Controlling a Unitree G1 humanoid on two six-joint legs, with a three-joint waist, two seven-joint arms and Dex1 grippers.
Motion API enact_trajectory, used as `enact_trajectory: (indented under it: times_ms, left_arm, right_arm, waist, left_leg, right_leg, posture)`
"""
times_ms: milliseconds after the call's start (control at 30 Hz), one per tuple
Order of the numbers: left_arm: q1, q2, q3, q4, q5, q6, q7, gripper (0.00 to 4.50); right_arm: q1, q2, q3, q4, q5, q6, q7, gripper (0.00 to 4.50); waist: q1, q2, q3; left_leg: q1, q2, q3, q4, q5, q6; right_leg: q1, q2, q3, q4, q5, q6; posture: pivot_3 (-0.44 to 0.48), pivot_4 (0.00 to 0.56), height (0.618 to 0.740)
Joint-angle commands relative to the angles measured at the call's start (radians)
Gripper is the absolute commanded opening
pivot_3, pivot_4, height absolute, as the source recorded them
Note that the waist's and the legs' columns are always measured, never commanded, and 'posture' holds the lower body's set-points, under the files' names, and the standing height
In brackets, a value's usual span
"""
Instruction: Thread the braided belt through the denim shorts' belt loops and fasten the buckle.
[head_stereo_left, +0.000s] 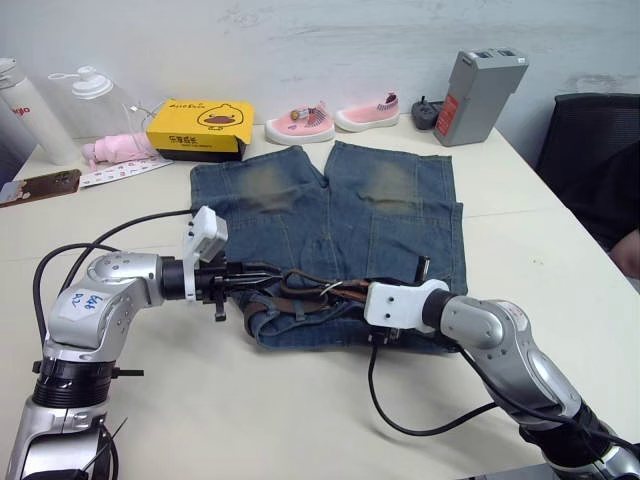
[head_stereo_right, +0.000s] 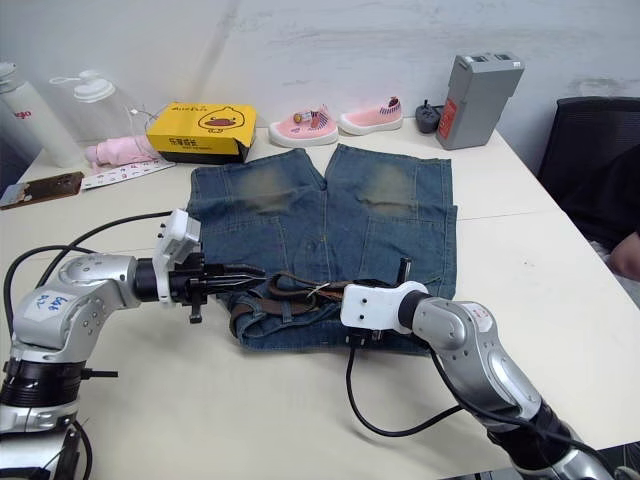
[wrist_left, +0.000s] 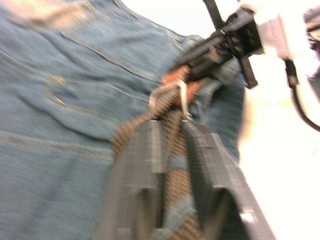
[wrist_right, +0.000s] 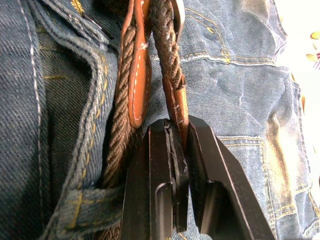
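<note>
Left tool (wrist_left: 172, 150): closing on braided belt (head_stereo_left: 300, 290) beside buckle (wrist_left: 170, 97).
Right tool (wrist_right: 175, 135): clamps belt's leather tip, on denim shorts (head_stereo_left: 330, 220) waistband.

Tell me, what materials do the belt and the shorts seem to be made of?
The braided belt looks like woven brown cord, ending in smooth tan stitched tips, probably leather. Its buckle gleams silver, likely metal. The denim shorts show faded blue twill with yellow seams: cotton denim, apparently.

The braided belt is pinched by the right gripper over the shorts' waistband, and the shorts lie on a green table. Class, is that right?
One thing is wrong: the table is white, not green, as the left eye view shows. The rest holds: the right gripper pinches the braided belt over the denim shorts at the waistband.
</note>
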Motion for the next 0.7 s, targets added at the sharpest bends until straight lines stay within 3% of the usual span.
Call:
enact_trajectory:
  times_ms: [33, 367, 533, 700]
  left_arm:
    - [0.047, 0.023, -0.066, -0.046, 0.044, -0.056, -0.001, 0.05]
    - [0.049, -0.008, -0.234, 0.135, 0.245, -0.236, 0.061, 0.05]
    - [0.127, 0.026, -0.298, 0.185, 0.335, -0.369, 0.046, 0.05]
    - [0.151, 0.031, -0.308, 0.164, 0.353, -0.406, 0.064, 0.05]
  right_arm:
    - [0.011, -0.013, -0.030, -0.026, -0.021, -0.011, -0.014, 0.00]
    - [0.139, -0.060, -0.110, -0.110, -0.001, -0.045, -0.036, 0.00]
    - [0.403, -0.175, -0.374, -0.065, 0.019, -0.191, -0.106, 0.00]
    - [0.549, -0.274, -0.598, 0.109, -0.004, -0.323, -0.194, 0.00]
  waist:
    - [0.000, 0.000, 0.000]
    - [0.013, 0.003, -0.003]
    - [0.026, 0.006, -0.014]
    - [0.025, 0.008, -0.017]
  left_leg:
    - [0.000, 0.000, 0.000, 0.000, 0.000, 0.000]
    - [-0.001, 0.000, 0.001, 0.001, -0.001, 0.001]
    - [-0.001, 0.000, 0.004, 0.001, -0.002, 0.003]
    - [0.001, 0.002, 0.015, 0.005, -0.011, 0.015]
  right_leg:
    - [0.000, 0.000, 0.000, 0.000, 0.000, 0.000]
    - [0.000, -0.001, 0.001, -0.001, 0.000, -0.001]
    - [0.000, -0.002, 0.001, -0.001, -0.001, -0.002]
    - [0.005, -0.004, 0.000, 0.002, -0.012, -0.022]
  posture:
    - [0.000, 0.150, 0.624]
    - [0.000, 0.150, 0.624]
    - [0.000, 0.150, 0.624]
    - [0.000, 0.150, 0.624]
